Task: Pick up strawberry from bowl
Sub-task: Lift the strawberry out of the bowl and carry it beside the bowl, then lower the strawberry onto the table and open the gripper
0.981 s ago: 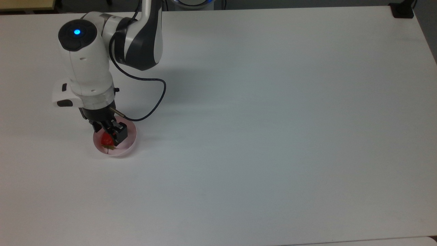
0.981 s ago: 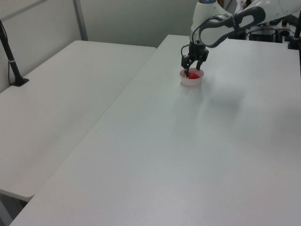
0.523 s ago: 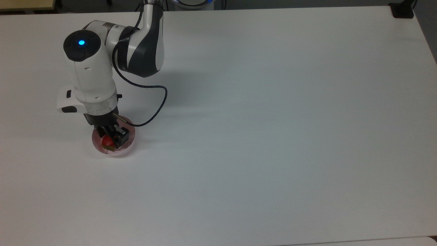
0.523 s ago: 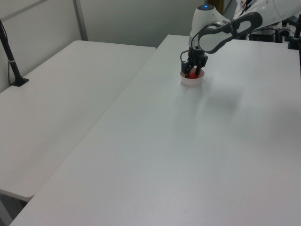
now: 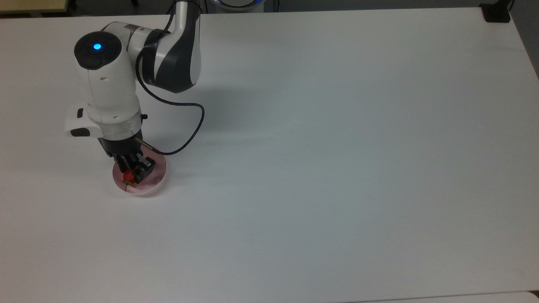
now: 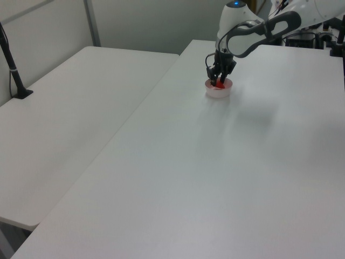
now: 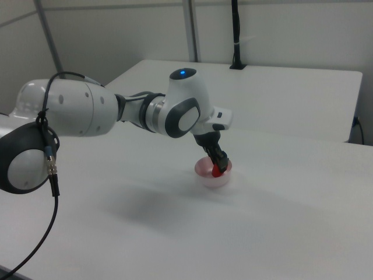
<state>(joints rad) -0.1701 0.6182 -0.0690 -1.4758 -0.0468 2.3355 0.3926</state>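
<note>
The pale pink bowl [image 5: 151, 184] sits on the white table near the top view's left edge. My gripper [image 5: 131, 171] points down into it, and its black fingers [image 5: 143, 167] are shut on the small red strawberry [image 5: 127, 176], whose green cap points toward the table's front. In the left view the strawberry [image 6: 220, 84] shows as a red spot between the fingers, at about the rim of the bowl [image 6: 218, 93]. The right view has the gripper [image 7: 220, 166] gripping the strawberry [image 7: 217, 171] inside the bowl [image 7: 211, 178].
A black cable [image 5: 191, 126] loops from the wrist over the table to the right of the bowl. A black mount [image 5: 497, 12] sits at the table's far right corner. A second white table [image 6: 70, 108] stands beside this one.
The fingers stood open around the strawberry, went down into the bowl, and have closed on the fruit. The wrist has since come up a little.
</note>
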